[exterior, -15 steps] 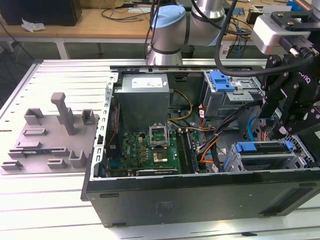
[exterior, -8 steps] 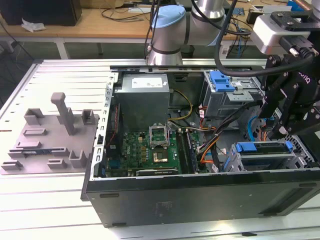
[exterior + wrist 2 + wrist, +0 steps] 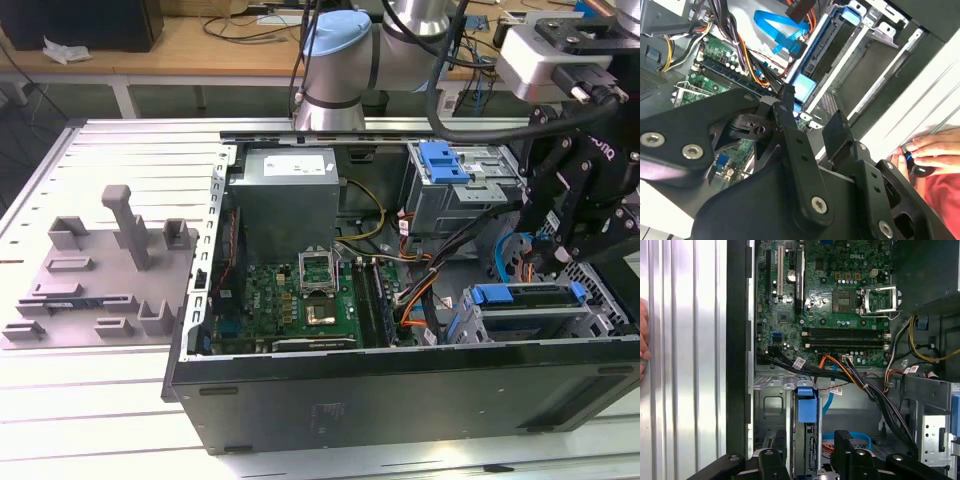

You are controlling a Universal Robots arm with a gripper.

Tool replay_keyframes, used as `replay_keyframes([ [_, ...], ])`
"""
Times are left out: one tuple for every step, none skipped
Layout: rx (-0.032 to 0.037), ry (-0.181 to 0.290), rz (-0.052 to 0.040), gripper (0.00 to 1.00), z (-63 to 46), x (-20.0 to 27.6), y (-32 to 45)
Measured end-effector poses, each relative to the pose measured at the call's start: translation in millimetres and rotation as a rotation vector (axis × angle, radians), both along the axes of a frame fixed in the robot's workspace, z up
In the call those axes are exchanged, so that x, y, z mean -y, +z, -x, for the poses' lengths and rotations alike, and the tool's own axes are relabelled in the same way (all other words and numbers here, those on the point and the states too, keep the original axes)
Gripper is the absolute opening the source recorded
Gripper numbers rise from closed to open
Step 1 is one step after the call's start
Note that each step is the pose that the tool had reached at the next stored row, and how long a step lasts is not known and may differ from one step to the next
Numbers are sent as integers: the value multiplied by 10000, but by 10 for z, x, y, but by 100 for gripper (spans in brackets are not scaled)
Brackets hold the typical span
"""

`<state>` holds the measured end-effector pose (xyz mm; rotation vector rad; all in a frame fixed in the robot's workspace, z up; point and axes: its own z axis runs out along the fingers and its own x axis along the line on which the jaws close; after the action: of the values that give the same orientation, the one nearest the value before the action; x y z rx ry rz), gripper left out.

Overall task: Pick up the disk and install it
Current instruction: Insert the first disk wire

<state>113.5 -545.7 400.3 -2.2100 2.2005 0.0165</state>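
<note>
In the exterior view the disk (image 3: 535,295) stands on edge in the drive cage at the lower right of the open computer case (image 3: 400,390). Its long dark side faces up, and a blue latch (image 3: 494,293) sits at each end. My gripper (image 3: 548,258) hangs just above it, open, with nothing between the fingers. In both wrist views the two black fingers (image 3: 845,442) (image 3: 836,127) stand apart on either side of the cage slot. One blue latch (image 3: 807,405) (image 3: 802,87) lies just ahead of them.
The case holds a green motherboard (image 3: 300,300), a grey power supply box (image 3: 290,195), a second cage with a blue latch (image 3: 445,160), and orange, black and blue cables (image 3: 860,377). A grey fixture (image 3: 100,270) lies on the slatted table. A hand (image 3: 932,147) rests beside the case.
</note>
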Motion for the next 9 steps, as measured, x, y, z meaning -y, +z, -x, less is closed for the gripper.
replay_keyframes([
  [0,-1,127,51,0,-58,-1],
  [-1,0,252,51,0,-108,1],
  [-2,0,862,51,0,-215,0],
  [-2,-1,1176,51,0,-261,-1],
  [-4,0,1395,51,0,-295,1],
  [-5,0,1562,51,0,-324,1],
  [-6,0,1770,51,0,-363,0],
  [-8,-1,1919,51,0,-399,-1],
  [-12,0,2118,51,-1,-453,0],
])
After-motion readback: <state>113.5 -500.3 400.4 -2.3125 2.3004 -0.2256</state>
